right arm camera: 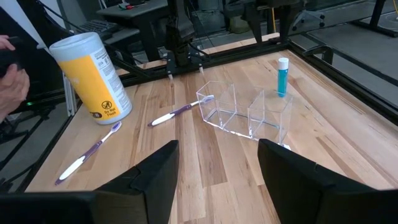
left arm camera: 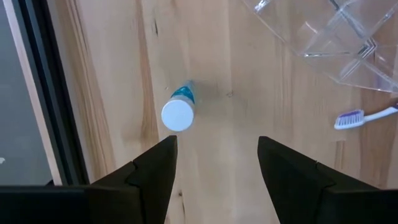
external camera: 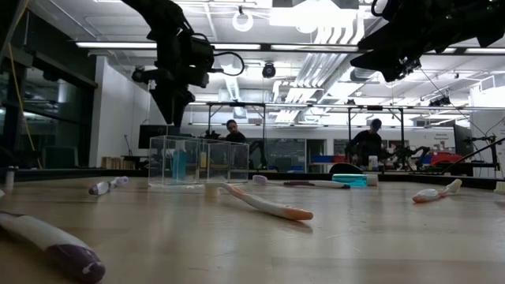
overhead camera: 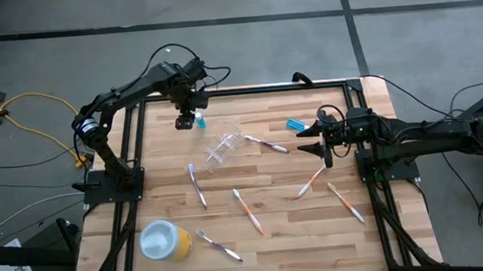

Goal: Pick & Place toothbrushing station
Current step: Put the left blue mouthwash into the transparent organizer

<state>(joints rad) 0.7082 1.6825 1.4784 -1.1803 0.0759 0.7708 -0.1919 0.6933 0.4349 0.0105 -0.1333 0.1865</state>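
Clear plastic organiser (overhead camera: 223,148): square compartments, mid-table toward the far side, nothing visible inside it. Blue tube (left arm camera: 180,109) stands upright, its white cap on top, directly under my left claw, near the far-left corner. Second blue tube (overhead camera: 296,125) lies flat, far side, right of centre. Six toothbrushes lie flat, scattered apart: purple-handled (overhead camera: 198,185), (overhead camera: 220,245), (overhead camera: 267,143); orange-handled (overhead camera: 248,210), (overhead camera: 346,202), (overhead camera: 311,182).

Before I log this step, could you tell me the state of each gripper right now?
Left gripper: open, empty, above the upright blue tube.
Right gripper: open, empty, raised over the table's right side.
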